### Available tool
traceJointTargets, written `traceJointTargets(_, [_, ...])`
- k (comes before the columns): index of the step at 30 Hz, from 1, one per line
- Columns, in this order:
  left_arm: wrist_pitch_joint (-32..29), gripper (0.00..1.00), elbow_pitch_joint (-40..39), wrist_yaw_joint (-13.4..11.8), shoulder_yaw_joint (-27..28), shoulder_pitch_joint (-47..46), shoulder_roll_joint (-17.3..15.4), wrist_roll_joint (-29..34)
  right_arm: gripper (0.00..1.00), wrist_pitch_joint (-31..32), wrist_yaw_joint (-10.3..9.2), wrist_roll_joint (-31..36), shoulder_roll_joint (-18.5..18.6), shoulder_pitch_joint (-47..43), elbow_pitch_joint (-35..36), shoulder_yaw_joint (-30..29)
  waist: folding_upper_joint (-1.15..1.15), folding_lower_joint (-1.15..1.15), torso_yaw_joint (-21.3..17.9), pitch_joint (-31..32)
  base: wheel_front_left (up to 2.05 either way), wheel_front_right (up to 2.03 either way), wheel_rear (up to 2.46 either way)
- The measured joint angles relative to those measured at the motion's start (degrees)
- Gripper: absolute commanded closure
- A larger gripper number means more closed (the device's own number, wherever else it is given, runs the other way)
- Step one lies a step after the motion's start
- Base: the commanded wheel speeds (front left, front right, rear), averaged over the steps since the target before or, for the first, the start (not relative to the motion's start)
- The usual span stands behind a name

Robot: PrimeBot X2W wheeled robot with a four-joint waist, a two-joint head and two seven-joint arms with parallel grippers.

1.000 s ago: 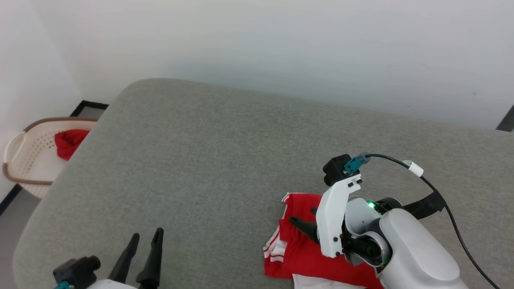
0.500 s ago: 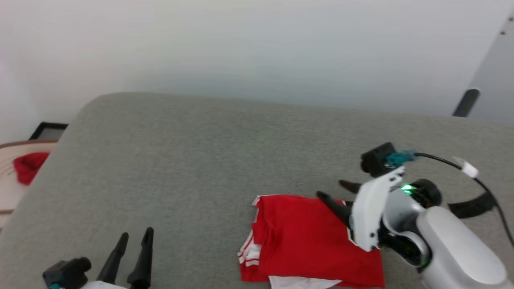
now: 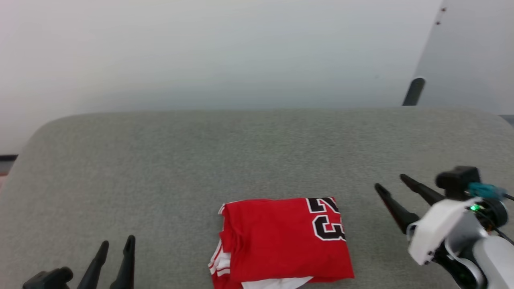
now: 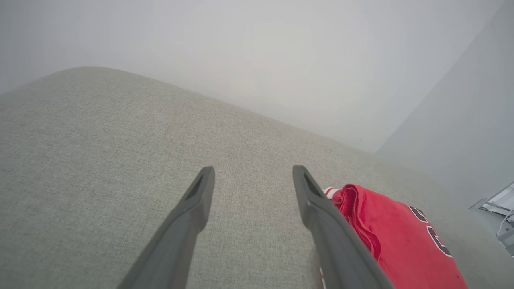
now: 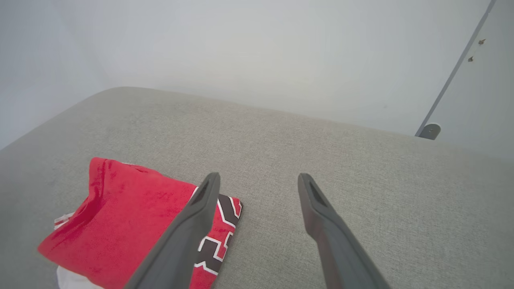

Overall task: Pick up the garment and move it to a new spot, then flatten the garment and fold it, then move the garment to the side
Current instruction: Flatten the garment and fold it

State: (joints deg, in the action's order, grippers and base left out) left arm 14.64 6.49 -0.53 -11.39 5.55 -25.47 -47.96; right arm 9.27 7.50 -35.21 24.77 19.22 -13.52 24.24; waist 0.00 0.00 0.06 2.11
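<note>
- Head view: the garment [image 3: 281,237], a red jersey, lies folded into a compact rectangle on the grey padded bench [image 3: 160,160], close to the bench's near edge and about midway along it.
- A black, white-outlined "23" shows on the garment's top face at its far right corner. Red-and-white striped trim peeks out at its near left corner, and a strip of white cloth shows under its near edge.
- The left gripper [image 3: 117,243] sits well to the left of the garment, apart from it, with its two dark fingers spread and holding nothing.
- The right gripper [image 3: 390,182] sits to the right of the garment with a strip of bare bench between them. Its fingers point up and leftward, stand apart and are empty.
- Left wrist view: the fingers stand wide over bare bench. The garment's folded, striped edge lies just past the finger on that view's right, not between the two.
- Right wrist view: the fingers are spread here too. The finger on that view's left crosses in front of the garment's printed corner, while the head view shows a gap between gripper and cloth.
- Beyond the garment, past the bench's far edge, rises a pale wall [image 3: 200,52]. Farther right stands a grey panel [image 3: 470,52] with a dark post [image 3: 413,91] at its foot.
</note>
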Motion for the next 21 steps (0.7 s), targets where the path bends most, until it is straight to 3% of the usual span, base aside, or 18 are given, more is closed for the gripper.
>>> traceJointTargets(8, [0.2,0.00,-0.8,0.0,1.9,2.3,-0.6,0.8,0.00,-7.5,0.00,1.1,1.2,-5.6,0.5,-5.0,0.00,0.00,-3.1,1.0,0.00,0.00,0.00])
traceJointTargets(21, [0.4,0.00,-1.0,0.0,5.2,4.4,-0.9,4.7,0.00,-10.1,0.00,4.5,-0.7,-13.6,1.6,-12.7,0.00,0.00,-3.8,2.6,0.00,0.00,0.00])
